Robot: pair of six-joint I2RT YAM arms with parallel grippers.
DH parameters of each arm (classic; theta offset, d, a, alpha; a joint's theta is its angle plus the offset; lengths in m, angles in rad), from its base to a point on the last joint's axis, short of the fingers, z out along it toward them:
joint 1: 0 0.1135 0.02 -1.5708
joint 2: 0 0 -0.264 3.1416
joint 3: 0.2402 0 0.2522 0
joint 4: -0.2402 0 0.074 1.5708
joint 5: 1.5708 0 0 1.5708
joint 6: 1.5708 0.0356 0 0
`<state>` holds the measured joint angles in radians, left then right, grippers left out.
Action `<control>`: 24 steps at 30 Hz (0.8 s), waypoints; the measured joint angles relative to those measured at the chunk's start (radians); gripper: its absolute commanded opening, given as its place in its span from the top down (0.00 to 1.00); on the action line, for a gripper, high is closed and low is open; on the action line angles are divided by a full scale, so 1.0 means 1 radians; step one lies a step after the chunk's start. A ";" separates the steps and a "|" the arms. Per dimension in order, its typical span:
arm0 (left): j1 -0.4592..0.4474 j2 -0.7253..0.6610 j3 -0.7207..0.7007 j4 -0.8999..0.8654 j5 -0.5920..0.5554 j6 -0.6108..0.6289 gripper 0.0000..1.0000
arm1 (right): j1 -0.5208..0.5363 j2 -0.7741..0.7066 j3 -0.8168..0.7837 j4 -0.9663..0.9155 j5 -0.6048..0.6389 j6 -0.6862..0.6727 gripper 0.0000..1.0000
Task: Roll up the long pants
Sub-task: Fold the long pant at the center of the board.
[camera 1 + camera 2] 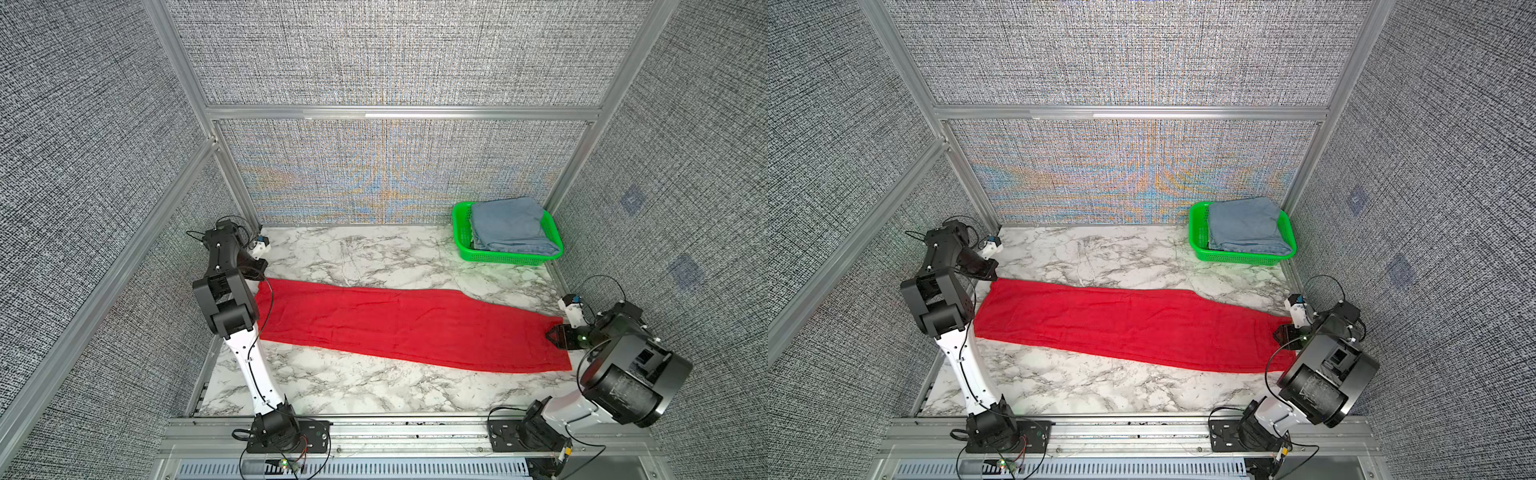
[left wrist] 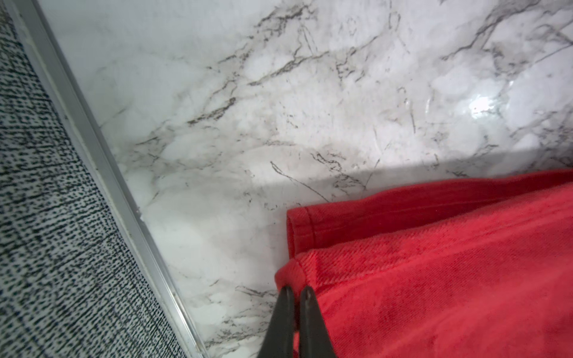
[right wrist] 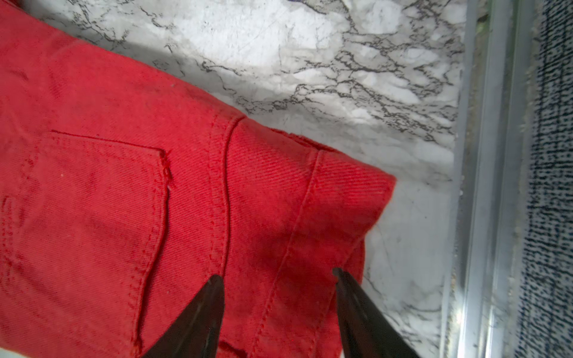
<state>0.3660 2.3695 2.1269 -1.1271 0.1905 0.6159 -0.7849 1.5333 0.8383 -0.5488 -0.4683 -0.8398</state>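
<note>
Rolling not yet begun: the pants (image 1: pixel 411 328) lie flat, full-length on the desk (image 1: pixel 332 386) between the claws, left claw (image 2: pixel 296 289) pinched shut on the hem (image 2: pixel 291 272), right claw (image 3: pixel 277 272) half open astride the waistband (image 3: pixel 341 201), apparently holding nothing.

Left gripper (image 2: pixel 296 289) is seen from behind: two dark fingers (image 2: pixel 280 322) drawn almost together, a hemmed corner (image 2: pixel 290 272) of the long pants (image 2: pixel 434 279) pinched between their tips. The corner is bunched where it is held. A second hemmed layer (image 2: pixel 302 223) is seen beneath it, its stitched edge showing just beyond the first. A diagonal weave is made out in the red cloth. The cloth is laid on a white, grey-veined marble table (image 2: pixel 248 108); a glare patch (image 2: pixel 483 105) is noted on it. The table is bounded by an aluminium rail (image 2: pixel 102 148), backed by a black-and-white woven wall panel (image 2: pixel 46 217)
</note>
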 measured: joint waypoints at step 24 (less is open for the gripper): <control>0.000 -0.279 -0.444 0.079 -0.056 0.004 0.08 | -0.010 -0.024 0.000 0.006 0.014 0.003 0.38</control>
<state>0.3664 2.0903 1.6829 -1.0485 0.1349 0.6197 -0.7944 1.5089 0.8379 -0.5426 -0.4545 -0.8371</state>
